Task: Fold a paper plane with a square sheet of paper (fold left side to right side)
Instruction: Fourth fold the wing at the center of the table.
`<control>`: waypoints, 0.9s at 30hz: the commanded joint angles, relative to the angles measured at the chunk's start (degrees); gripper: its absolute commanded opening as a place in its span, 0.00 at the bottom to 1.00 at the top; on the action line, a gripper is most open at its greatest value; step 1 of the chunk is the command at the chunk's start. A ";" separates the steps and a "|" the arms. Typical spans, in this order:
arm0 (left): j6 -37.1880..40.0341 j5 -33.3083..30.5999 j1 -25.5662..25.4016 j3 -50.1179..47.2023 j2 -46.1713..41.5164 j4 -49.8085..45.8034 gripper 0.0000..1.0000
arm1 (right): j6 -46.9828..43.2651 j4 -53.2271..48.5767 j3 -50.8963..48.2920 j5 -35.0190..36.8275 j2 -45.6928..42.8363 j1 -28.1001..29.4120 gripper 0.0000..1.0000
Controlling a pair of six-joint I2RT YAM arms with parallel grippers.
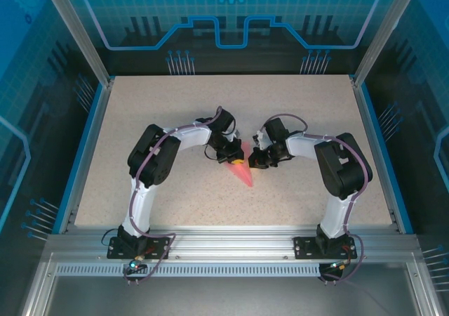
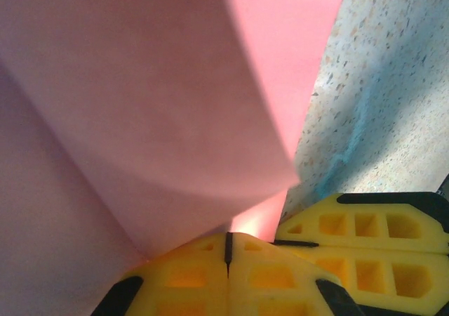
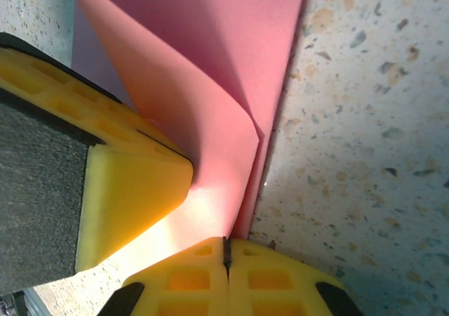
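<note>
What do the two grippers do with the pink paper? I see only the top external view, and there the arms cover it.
Observer: In the left wrist view the left gripper is shut, and the paper runs into the seam between its tips.
Operator: And the right one?
Observer: The right gripper is shut too, pinching a folded edge where two layers meet.
Operator: Are the grippers apart?
Observer: Very close. In the right wrist view, one of the left gripper's fingers sits just beside the right tips.
</note>
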 commanded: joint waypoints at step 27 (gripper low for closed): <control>1.04 -2.80 0.36 -5.76 -0.83 -0.65 0.00 | 1.80 -0.81 -4.69 -10.26 -2.97 4.13 0.09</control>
